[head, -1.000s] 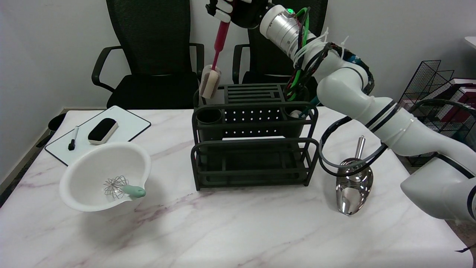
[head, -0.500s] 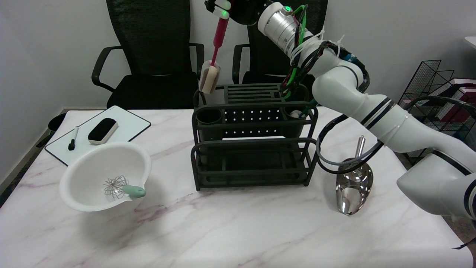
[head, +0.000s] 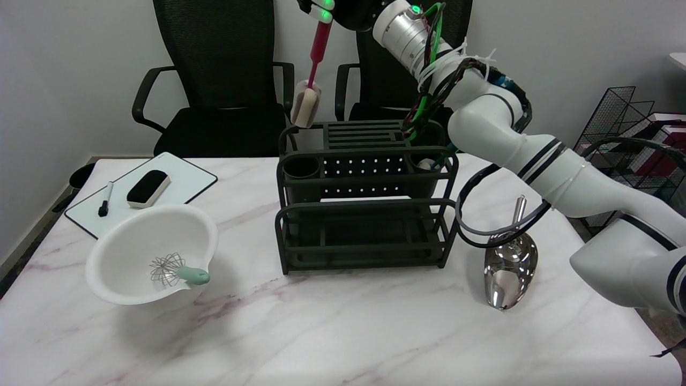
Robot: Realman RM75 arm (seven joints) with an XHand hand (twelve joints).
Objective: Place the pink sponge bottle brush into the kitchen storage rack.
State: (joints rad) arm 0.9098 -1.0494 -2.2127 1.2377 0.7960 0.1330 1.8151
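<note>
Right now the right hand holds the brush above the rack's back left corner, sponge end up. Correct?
Not quite: the sponge end points down. In the head view the right hand grips the brush by its pink handle at the top, and the sponge hangs just above the rack's back left corner.

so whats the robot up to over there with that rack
The right robot hand, mostly cut off at the top edge of the picture, holds the pink sponge bottle brush by its handle, sponge end hanging down. The sponge sits just above the back left corner of the dark kitchen storage rack, not yet inside it. On the marble table a white bowl with a whisk lies to the rack's left and a metal scoop to its right, both untouched.
</note>
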